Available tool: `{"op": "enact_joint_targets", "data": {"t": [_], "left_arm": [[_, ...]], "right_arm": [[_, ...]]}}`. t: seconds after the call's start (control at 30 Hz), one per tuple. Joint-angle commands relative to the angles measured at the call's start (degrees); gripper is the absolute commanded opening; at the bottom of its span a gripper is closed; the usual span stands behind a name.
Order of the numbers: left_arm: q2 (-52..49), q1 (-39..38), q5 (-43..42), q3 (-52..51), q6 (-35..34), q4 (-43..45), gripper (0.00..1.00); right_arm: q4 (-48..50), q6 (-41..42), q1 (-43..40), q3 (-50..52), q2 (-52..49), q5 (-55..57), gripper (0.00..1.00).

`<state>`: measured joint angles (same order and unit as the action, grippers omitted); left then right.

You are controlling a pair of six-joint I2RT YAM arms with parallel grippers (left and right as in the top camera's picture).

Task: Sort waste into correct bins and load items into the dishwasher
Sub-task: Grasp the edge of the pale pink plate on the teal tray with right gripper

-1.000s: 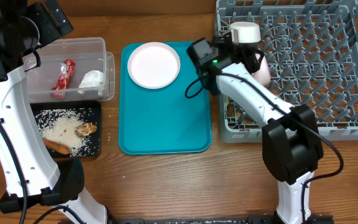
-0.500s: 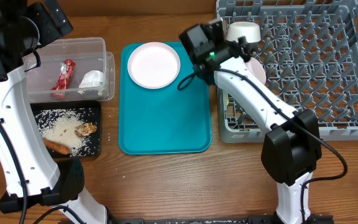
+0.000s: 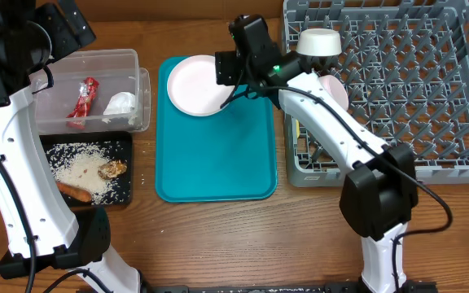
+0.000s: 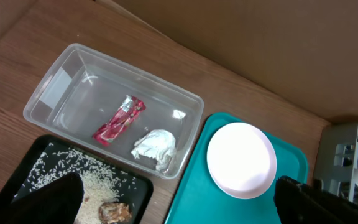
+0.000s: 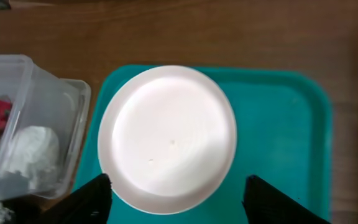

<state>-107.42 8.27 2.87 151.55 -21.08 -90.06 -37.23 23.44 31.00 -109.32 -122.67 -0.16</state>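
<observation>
The right tool (image 5: 178, 180) is hovering above the white plate (image 5: 166, 138), its jaws standing apart and gripping nothing. The plate is sitting at the far end of the teal tray (image 3: 218, 155) on the worktop (image 3: 218, 236). The left tool (image 4: 179, 180) is hanging high with its jaws spread wide, empty too. The red wrapper (image 4: 119, 120) and napkin (image 4: 155, 148) are lying in the clear tub (image 4: 73, 87). Rice (image 3: 76, 163), the brown food piece (image 3: 112, 169) and the carrot (image 3: 73, 192) are resting on the black tray (image 3: 125, 145). A white bowl (image 3: 318, 41) is sitting upside down in the grey dish rack (image 3: 414, 89).
</observation>
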Motion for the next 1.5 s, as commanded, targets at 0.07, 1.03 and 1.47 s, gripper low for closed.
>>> {"op": "enact_joint_targets", "data": {"t": [0.07,1.03,1.47], "left_arm": [[-0.5,0.0,0.7,0.4,-0.8,0.0,1.00],[-0.6,0.0,0.7,0.4,-0.8,0.0,1.00],[-0.6,0.0,0.7,0.4,-0.8,0.1,1.00]], "right_arm": [[0.6,12.4,0.4,1.5,-6.9,-2.5,0.52],[-9.8,15.8,0.5,1.5,-15.0,-4.4,0.13],[-28.2,-0.1,-3.4,-9.3,-14.0,-4.5,0.04]]}}
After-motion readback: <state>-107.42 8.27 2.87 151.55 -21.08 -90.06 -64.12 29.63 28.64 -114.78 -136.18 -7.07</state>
